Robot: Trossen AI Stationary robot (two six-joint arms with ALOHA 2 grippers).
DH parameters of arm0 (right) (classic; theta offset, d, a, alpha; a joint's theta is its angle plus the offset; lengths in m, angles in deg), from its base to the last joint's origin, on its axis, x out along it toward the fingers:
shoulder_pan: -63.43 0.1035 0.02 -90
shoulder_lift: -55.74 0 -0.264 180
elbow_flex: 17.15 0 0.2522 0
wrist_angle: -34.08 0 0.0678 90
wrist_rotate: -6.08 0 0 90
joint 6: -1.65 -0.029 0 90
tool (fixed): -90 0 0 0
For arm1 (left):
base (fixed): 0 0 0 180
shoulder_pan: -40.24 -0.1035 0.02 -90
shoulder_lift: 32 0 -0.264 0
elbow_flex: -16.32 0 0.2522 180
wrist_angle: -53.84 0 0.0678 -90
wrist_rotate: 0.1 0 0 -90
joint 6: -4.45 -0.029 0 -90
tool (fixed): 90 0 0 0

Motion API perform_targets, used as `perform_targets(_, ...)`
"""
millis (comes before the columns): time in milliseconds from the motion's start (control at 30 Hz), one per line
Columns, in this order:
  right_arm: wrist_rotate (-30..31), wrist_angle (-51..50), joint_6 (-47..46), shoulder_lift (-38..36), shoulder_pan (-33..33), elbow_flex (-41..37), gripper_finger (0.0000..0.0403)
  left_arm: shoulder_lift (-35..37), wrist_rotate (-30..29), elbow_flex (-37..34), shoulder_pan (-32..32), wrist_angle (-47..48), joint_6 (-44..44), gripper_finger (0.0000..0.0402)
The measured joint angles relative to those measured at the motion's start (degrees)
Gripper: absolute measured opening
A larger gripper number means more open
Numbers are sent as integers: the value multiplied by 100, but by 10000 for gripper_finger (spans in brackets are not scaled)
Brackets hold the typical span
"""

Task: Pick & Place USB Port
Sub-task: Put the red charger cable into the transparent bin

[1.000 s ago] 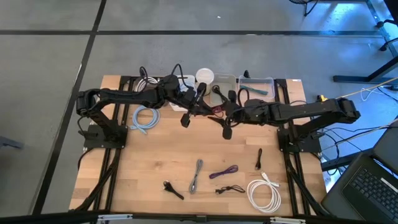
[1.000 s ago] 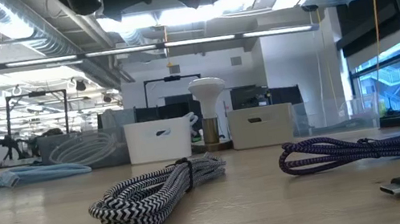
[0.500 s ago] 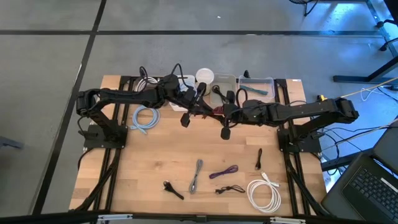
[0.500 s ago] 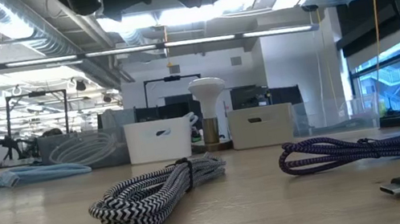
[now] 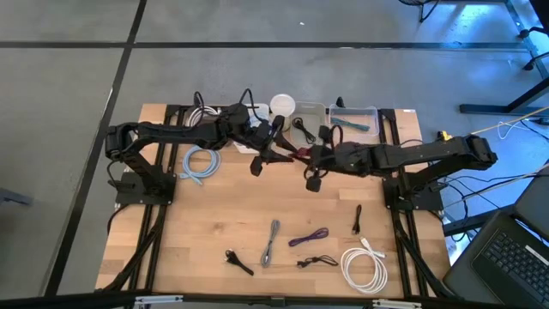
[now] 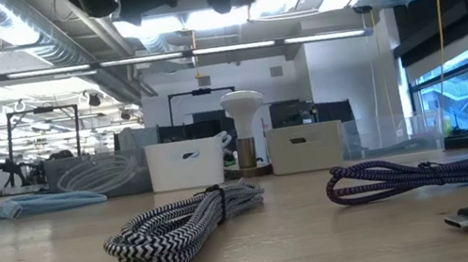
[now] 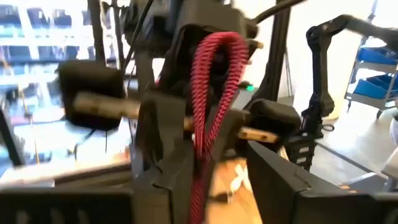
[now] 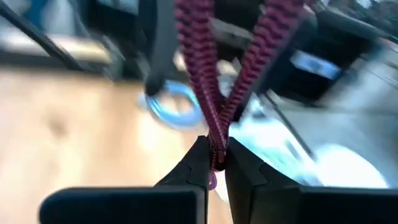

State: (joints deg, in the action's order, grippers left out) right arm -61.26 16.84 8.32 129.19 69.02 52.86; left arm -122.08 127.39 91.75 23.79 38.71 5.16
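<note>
Above the back half of the wooden table, in the high view, the left gripper and the right gripper meet just apart from each other, with a red braided cable strung between them. Behind the two grippers stand a white lamp and clear bins; a light blue coiled cable lies to the left gripper's outer side. Well in front of both grippers lie a grey braided cable, a purple cable, a white coiled cable and a few small black cables.

In the low view the grey braided cable and the purple cable rest on the tabletop, the white lamp and white bins behind them; the arms show only as dark shapes at the top.

In the left wrist view the red braided cable loops upward in front of the left gripper, whose fingers are opening around its lower strands.

In the right wrist view the right gripper pinches the red braided cable where its two strands join, fingers shut tight on it; the light blue coiled cable lies beyond. No writing or label can be read in any view.
</note>
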Motion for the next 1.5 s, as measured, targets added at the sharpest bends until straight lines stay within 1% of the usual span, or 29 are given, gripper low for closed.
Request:
perform_targets(133,1306,-1562,-415,-447,292,280,25,243,58,-2,-209,919,-114,180)
perform_targets(233,1825,-2717,-874,-773,491,458,25,390,59,0,-408,1619,-140,196)
perform_targets(333,1978,-3588,-1238,-1073,552,615,25,447,57,0,-584,2291,-141,199)
perform_targets(433,2002,-4233,-1427,-1244,398,713,25,449,-32,-4,-678,2859,-150,195)
perform_targets(600,1992,-5279,-1659,-1280,-78,968,25,429,-916,-6,-698,3476,-151,186)
perform_targets(667,1970,-5545,-1672,-1250,-319,1087,25,428,-1165,-6,-698,3696,-151,184)
perform_targets(733,1804,-5748,-1669,-1247,-582,1211,25,428,-1330,-16,-693,3875,-186,183)
perform_targets(867,1339,-5982,-1493,-1243,-1123,1387,25,432,-1444,-256,-631,3600,-198,182)
perform_targets(1000,1129,-6332,-1281,-1203,-1700,1544,25,466,-1449,-601,-527,2970,-168,182)
perform_targets(1100,1117,-6643,-1055,-1132,-2196,1702,25,637,-1496,-975,-439,2354,-88,182)
perform_targets(1233,1114,-6766,-588,-957,-2955,1815,25,1221,-1551,-1614,-414,1407,105,182)
perform_targets(1433,831,-6694,305,-500,-4066,1829,25,2306,-1579,-2663,-417,-244,310,182)
perform_targets(1500,755,-6655,566,-299,-4369,1829,25,2614,-1578,-2879,-418,-486,308,182)
